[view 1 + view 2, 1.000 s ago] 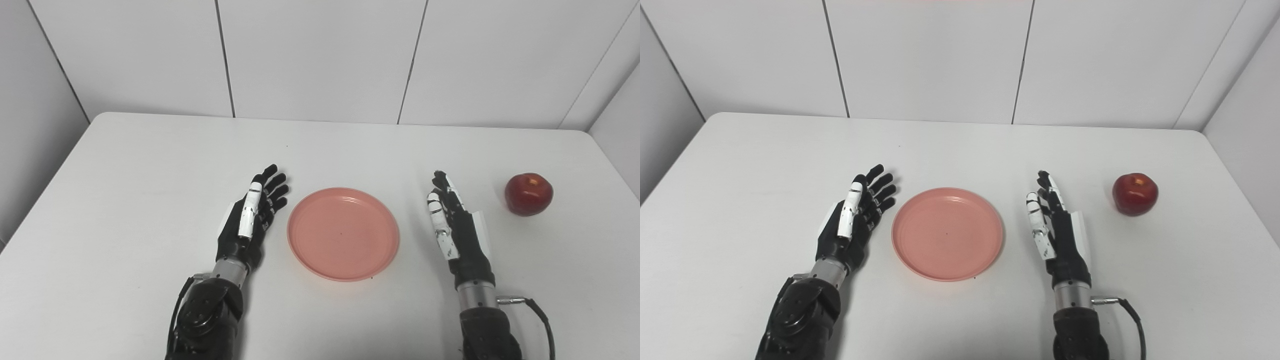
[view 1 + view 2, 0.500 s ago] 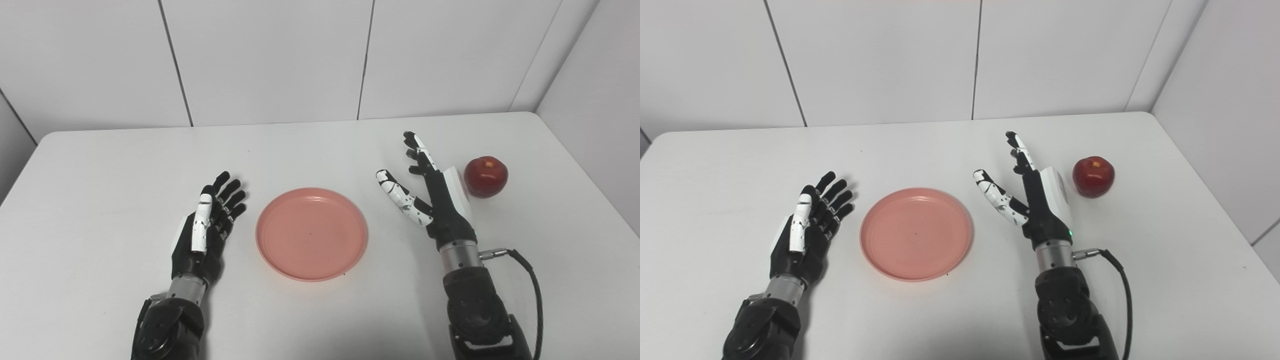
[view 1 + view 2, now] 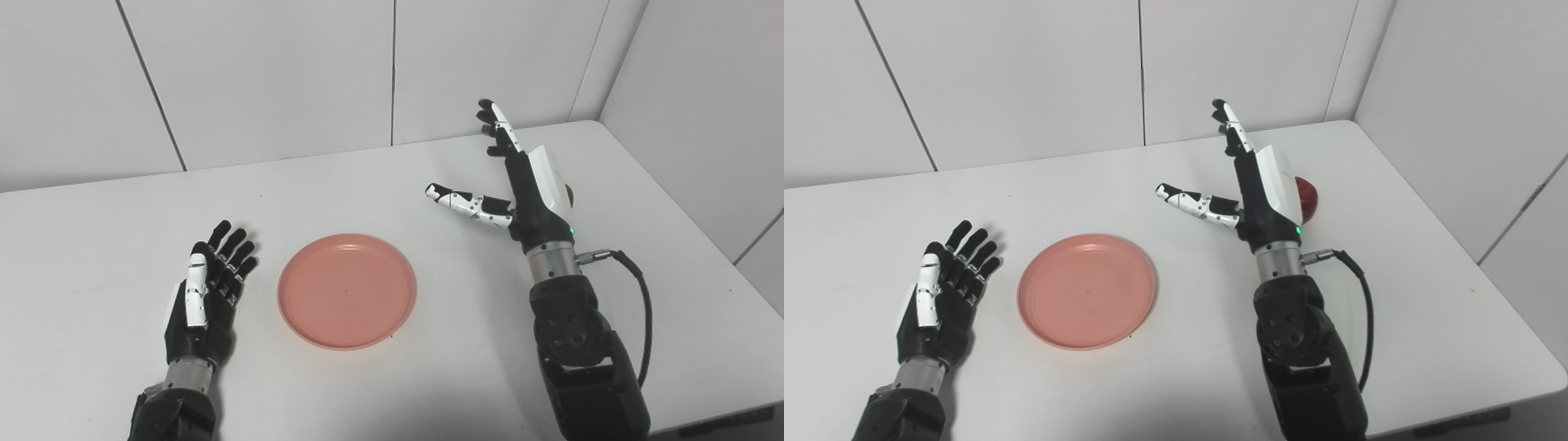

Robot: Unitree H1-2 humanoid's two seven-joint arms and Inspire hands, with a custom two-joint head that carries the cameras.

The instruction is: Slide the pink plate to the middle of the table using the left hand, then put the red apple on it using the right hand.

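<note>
The pink plate (image 3: 346, 290) lies flat on the white table, between my two arms. My left hand (image 3: 205, 293) rests open beside the plate's left rim, palm turned toward the plate, a short gap away from it. My right hand (image 3: 1255, 177) is raised above the table at the right, open, fingers pointing up and thumb stretched toward the left. The red apple (image 3: 1306, 199) sits just behind and to the right of that hand, mostly hidden by its white back; in the left eye view only a sliver of the apple (image 3: 570, 195) shows.
A black cable (image 3: 1360, 306) loops from the right wrist over the table. The table's right edge (image 3: 1470, 263) and front right corner lie close to the right arm. White wall panels stand behind the table.
The camera has swung to the right, shifting the whole picture. My right hand rose and moved forward to the apple's left side, spreading its thumb. The left hand and plate stayed put.
</note>
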